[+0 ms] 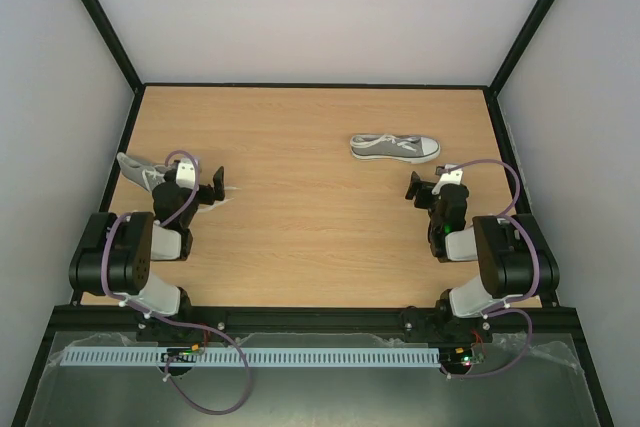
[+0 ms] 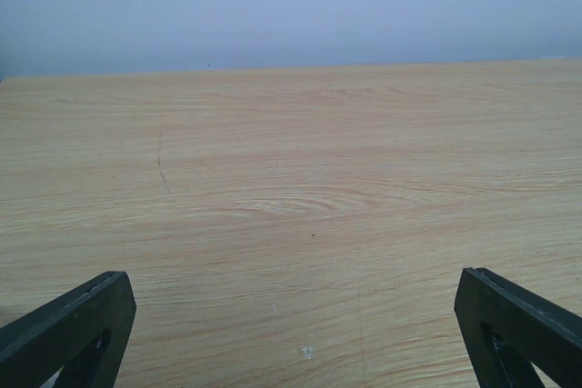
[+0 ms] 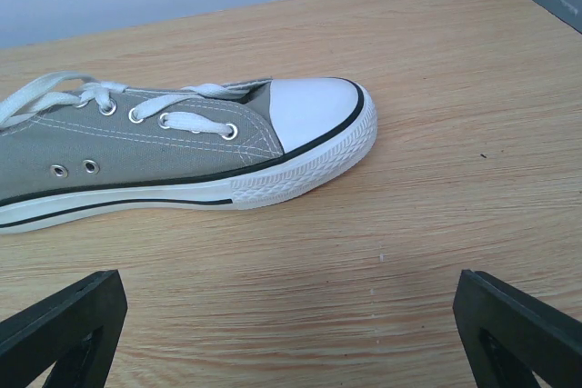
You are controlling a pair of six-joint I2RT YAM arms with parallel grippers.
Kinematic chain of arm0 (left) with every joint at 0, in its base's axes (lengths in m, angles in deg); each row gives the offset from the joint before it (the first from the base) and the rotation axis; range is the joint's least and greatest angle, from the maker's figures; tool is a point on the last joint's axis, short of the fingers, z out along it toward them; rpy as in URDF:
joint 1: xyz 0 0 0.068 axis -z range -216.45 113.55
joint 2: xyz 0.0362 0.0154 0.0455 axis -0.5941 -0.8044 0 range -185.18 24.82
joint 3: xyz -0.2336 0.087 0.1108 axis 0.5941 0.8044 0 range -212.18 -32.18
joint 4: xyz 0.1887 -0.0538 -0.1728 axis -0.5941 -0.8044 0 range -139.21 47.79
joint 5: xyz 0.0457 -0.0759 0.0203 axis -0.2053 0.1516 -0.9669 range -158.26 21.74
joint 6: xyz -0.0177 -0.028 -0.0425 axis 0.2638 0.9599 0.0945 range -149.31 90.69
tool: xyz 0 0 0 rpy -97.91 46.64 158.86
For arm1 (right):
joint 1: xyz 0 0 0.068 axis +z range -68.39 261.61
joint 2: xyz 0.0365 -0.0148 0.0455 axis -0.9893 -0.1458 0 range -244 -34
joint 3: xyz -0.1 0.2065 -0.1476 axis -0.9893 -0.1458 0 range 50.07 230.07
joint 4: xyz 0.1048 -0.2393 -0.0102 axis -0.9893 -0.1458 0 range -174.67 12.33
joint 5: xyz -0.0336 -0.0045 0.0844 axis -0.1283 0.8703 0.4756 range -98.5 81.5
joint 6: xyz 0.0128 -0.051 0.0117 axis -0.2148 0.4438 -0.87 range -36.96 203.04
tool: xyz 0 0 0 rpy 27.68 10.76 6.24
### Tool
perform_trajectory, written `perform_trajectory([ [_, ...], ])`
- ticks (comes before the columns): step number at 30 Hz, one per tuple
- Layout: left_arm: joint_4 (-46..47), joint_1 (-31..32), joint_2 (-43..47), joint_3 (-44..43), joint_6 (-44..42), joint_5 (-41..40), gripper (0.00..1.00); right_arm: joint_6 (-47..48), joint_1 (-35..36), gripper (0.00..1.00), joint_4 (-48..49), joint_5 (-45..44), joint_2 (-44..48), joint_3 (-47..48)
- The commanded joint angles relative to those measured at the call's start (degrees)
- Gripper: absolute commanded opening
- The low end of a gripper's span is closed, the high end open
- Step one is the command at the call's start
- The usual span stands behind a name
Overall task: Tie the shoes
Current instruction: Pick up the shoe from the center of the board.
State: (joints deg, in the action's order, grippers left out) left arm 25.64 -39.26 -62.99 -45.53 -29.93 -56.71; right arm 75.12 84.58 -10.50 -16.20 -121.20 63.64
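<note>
No tying is done yet, I judge: the left hand (image 1: 208, 187) and right hand (image 1: 418, 189) both stand wide open and empty. One shoe (image 1: 394, 147) sits on the counter (image 1: 300, 227) just beyond the right hand; the other shoe (image 1: 135, 169) lies at the left edge, near the left hand. Only the right wrist view shows the loose laces (image 3: 55, 93); the left wrist view sees only bare counter.

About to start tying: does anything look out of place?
Yes, the pair is split. The shoe on the right sits alone with its laces loose. The shoe on the left is far off, half hidden behind the left arm.
</note>
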Motion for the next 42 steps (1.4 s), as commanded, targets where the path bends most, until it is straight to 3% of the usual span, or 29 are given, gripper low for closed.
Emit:
perform_trajectory([
  [1,3.9,-0.2,1.0,-0.3,0.3,0.1,1.00,0.6,-0.2,0.99,2.7,-0.3,0.3,0.2],
  [4,-1.4,-0.5,2.6,-2.2,0.9,-0.3,0.99,0.6,-0.3,0.99,2.2,0.1,0.1,0.5],
  [6,-18.1,-1.6,4.1,-10.4,1.2,2.0,0.99,0.1,-1.3,0.99,1.9,1.9,0.3,0.6],
  [8,-37.3,-2.3,3.2,-24.2,-1.8,4.2,1.00,0.1,-1.4,0.99,-0.1,2.0,0.8,1.4],
  [12,-62.3,-4.7,2.2,-39.7,-3.5,-0.4,1.00,-4.6,-1.4,0.99,-28.5,-3.7,5.0,17.2],
  [16,-75.5,-12.4,4.3,-45.7,-2.1,-5.2,0.99,-9.1,-1.4,0.99,-38.7,1.7,10.2,23.3],
  [20,-77.1,-19.7,6.0,-42.8,-1.5,-17.1,1.00,-13.1,-1.4,0.99,-41.7,9.0,16.7,24.3],
  [22,-75.5,-22.9,5.9,-40.2,-1.6,-18.5,1.00,-13.9,-1.3,0.99,-42.0,14.3,19.4,24.4],
  [26,-75.2,-27.0,-0.7,-41.0,1.1,-15.9,1.00,-13.7,-0.3,1.00,-45.9,19.9,22.1,25.6],
  [29,-78.2,-27.7,-7.8,-45.9,4.3,-11.2,1.00,-13.1,0.2,1.00,-47.3,21.1,24.5,24.6],
  [33,-75.7,-27.6,-11.1,-47.2,7.7,-4.2,1.00,-11.8,0.6,1.00,-48.3,21.9,28.1,22.6],
  [42,-74.9,-27.4,-16.9,-47.5,10.2,-4.1,0.98,-10.7,0.7,1.00,-49.0,22.1,32.9,20.0],
])
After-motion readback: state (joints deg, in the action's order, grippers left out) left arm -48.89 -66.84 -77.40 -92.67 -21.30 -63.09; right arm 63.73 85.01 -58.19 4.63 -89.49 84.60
